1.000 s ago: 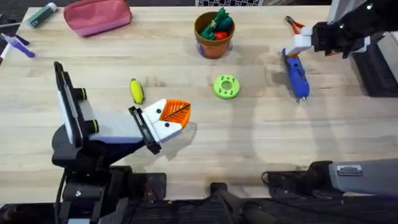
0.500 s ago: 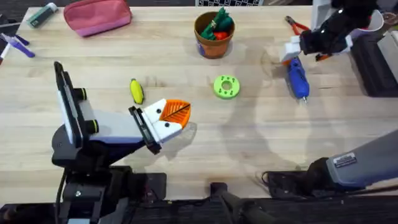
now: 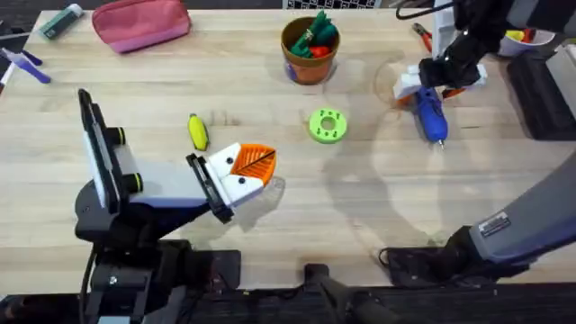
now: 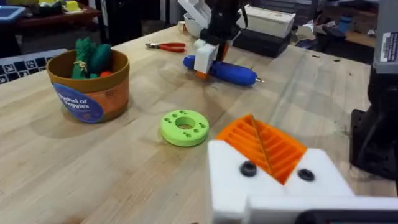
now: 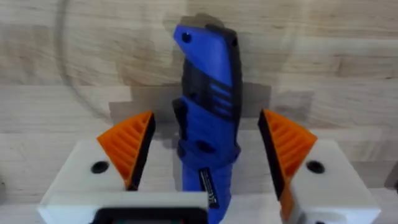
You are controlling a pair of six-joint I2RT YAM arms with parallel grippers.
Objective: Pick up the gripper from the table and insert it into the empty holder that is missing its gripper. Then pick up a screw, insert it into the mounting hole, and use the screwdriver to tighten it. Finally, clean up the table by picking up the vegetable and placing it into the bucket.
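Straddling the screwdriver (image 5: 208,124) with my right fingers (image 5: 134,146) spread near the table's far right edge; bucket (image 3: 309,56) holds toy vegetables; left fingers (image 4: 264,146) pressed together.

Table (image 3: 297,225): pale wood, visible grain, matt.
Screwdriver (image 5: 208,118): blue plastic body, slight sheen, ribbed black grip panel.
Right gripper (image 5: 208,152): matt white plastic mounts, ribbed orange pads.
Disc (image 4: 185,127): lime-green plastic, smooth, matt.
Pouch (image 3: 141,23): pink cloth.

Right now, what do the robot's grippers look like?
Both grippers, the left gripper and the right gripper, have white blocky mounts with dark screws carrying orange ribbed wedge tips. The arms are grey and black; the left has lime-yellow knobs.
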